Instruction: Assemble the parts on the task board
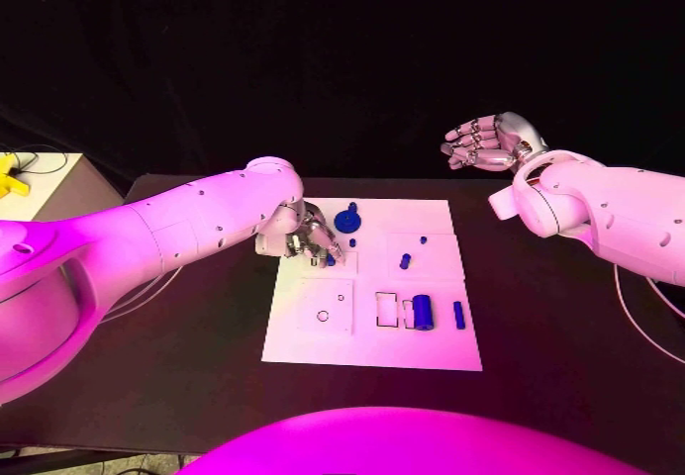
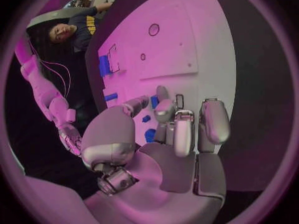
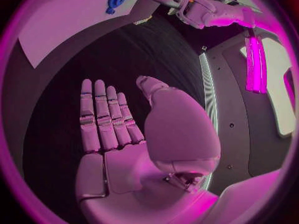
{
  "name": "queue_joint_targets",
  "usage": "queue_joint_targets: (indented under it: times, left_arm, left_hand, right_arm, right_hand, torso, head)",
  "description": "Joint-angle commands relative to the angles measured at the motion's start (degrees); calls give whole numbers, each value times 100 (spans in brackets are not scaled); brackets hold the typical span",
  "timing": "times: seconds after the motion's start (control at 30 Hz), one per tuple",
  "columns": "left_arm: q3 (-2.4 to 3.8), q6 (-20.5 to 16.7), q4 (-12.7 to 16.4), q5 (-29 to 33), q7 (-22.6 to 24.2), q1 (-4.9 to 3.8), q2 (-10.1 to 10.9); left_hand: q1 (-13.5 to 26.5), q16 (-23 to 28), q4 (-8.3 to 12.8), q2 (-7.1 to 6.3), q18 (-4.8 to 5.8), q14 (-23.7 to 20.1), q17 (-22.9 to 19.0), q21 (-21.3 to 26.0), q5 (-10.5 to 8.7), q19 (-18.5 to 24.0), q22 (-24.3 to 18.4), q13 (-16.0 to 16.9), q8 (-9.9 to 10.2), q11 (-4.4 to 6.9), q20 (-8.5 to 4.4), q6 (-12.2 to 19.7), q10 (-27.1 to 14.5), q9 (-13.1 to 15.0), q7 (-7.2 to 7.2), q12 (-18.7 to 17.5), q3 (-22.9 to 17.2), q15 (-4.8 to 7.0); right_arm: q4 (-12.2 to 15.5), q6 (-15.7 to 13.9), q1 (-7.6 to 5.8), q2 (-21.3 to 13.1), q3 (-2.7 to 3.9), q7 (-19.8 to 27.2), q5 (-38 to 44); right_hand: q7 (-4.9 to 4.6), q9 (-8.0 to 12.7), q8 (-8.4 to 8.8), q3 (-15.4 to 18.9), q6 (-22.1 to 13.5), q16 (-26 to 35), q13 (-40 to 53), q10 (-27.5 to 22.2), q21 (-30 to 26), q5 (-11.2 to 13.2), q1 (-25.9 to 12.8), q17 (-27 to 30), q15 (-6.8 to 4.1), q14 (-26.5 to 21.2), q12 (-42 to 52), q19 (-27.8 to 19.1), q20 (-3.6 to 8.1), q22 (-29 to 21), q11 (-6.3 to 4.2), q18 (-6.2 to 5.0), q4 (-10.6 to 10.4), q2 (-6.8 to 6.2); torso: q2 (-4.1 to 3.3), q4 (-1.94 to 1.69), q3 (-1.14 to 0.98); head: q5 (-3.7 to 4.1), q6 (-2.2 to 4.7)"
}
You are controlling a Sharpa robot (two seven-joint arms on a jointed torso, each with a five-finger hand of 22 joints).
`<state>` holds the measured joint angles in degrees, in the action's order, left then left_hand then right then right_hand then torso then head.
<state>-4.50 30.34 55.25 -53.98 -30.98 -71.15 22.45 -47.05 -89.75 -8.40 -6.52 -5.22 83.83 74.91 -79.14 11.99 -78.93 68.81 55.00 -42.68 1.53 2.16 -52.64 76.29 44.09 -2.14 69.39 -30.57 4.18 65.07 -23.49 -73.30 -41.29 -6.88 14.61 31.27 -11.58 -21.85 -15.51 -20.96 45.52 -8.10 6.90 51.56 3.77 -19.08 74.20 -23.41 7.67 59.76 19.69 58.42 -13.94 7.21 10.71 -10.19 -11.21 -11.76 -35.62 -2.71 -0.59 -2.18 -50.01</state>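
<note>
The left hand (image 1: 301, 237) hovers over the task board (image 1: 374, 346), fingers curled down around a small blue part (image 1: 332, 259), though actual contact is unclear. The right hand (image 1: 487, 142) is raised beyond the table, fingers loosely spread, empty

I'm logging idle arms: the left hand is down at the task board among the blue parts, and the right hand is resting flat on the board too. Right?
Not quite. The right hand is not on the task board; the head view shows it raised beyond the table's far edge, holding nothing. The left hand is indeed down at the board among the blue parts.
</note>
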Motion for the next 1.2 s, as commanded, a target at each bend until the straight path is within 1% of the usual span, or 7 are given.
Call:
queue_joint_targets:
  times: [0.03, 0.13, 0.23, 0.6, 0.97, 1.1, 1.2]
  left_arm:
    - [16, -76, 59, -100, 50, 5, 32]
    - [38, -98, 120, -157, 55, 4, 80]
    - [59, -112, 182, -184, 60, 4, 130]
    - [218, -133, 513, -82, 79, -1, 341]
    - [759, 60, 945, -22, 74, -20, 651]
    - [988, 103, 1006, -58, 85, -69, 781]
    - [1126, 87, 951, -88, 103, -162, 848]
  left_hand:
    - [-48, -25, -64, -34, 86, 617, 1509, 28, -119, -26, -1, -11, 40, -1, -5, 14, -33, 7, -6, -37, 97, 11]
    - [-79, -25, -184, -72, 86, 617, 1509, 33, -300, -25, -3, -23, 39, 0, -4, 10, -39, 13, -4, -46, 222, 11]
    - [-230, -25, -358, -59, 85, 617, 1509, 38, -804, -27, 1, -26, 39, 3, -6, 10, -39, 22, -1, -50, 381, 12]
    - [-275, -25, -456, -100, 76, 617, 1509, 66, -875, -3, -44, -98, 42, -1, -5, 17, -72, 25, -6, -97, 499, 11]
    - [-852, 204, -430, 136, -19, 508, 1236, 377, -843, 287, -526, -922, 249, -164, 81, 553, -737, 4, -207, -633, 236, -93]
    - [-990, 577, -432, 200, -84, 296, 808, 608, -844, 506, -861, -1762, 590, -331, 198, 984, -1463, -179, -404, -1229, 38, -235]
    - [-1040, 657, -456, 145, -109, 233, 711, 696, -862, 582, -976, -1932, 922, -467, 313, 1286, -1700, -425, -557, -1390, 6, -349]
  right_arm:
    - [-1, 65, 1, 2, 3, 64, -2]
    - [-4, 68, 4, 5, 3, 65, -2]
    - [-8, 75, 8, 9, 3, 70, -2]
    - [-24, 82, 40, 15, 3, 71, -2]
    - [-103, 107, 60, 16, 3, 102, 4]
    - [-128, 116, 61, 9, 3, 111, 5]
    - [-143, 118, 61, 0, 3, 117, 4]
  right_hand:
    - [-258, 7, 25, -3, -29, 23, -5, 40, 11, -33, -52, 5, 0, 28, 35, -1, 4, -5, -15, -37, 30, -1]
    - [-258, 7, 25, -3, -29, 23, -5, 40, 11, -33, -52, 5, 0, 28, 35, -1, 4, -5, -15, -37, 30, -1]
    - [-258, 8, 24, -1, -29, 24, -12, 41, 11, -31, -54, 9, 0, 30, 37, 1, 5, -12, -15, -37, 33, -4]
    - [-259, 9, 25, 2, -29, 26, -16, 41, 12, -31, -60, 11, 0, 31, 39, 2, 5, -15, -14, -37, 32, -6]
    - [-257, 10, 24, -7, -28, 27, -26, 45, 13, -43, -55, 16, -1, 37, 43, 6, 5, -24, -16, -37, 38, 6]
    - [-256, 11, 24, -11, -28, 27, -30, 46, 13, -46, -50, 18, -2, 39, 44, 8, 6, -27, -17, -37, 43, 10]
    - [-256, 11, 24, -11, -28, 27, -30, 46, 13, -46, -50, 18, -2, 39, 44, 8, 6, -27, -17, -37, 43, 10]
  torso:
    - [2, -6, 2]
    - [1, -8, -2]
    - [2, -6, -3]
    - [1, 0, -2]
    - [1, -6, -10]
    - [1, -3, -11]
    - [-4, -5, -12]
  head:
    - [4, 1]
    - [4, 1]
    - [4, 1]
    - [4, 1]
    - [43, 1]
    - [34, 1]
    - [24, 1]
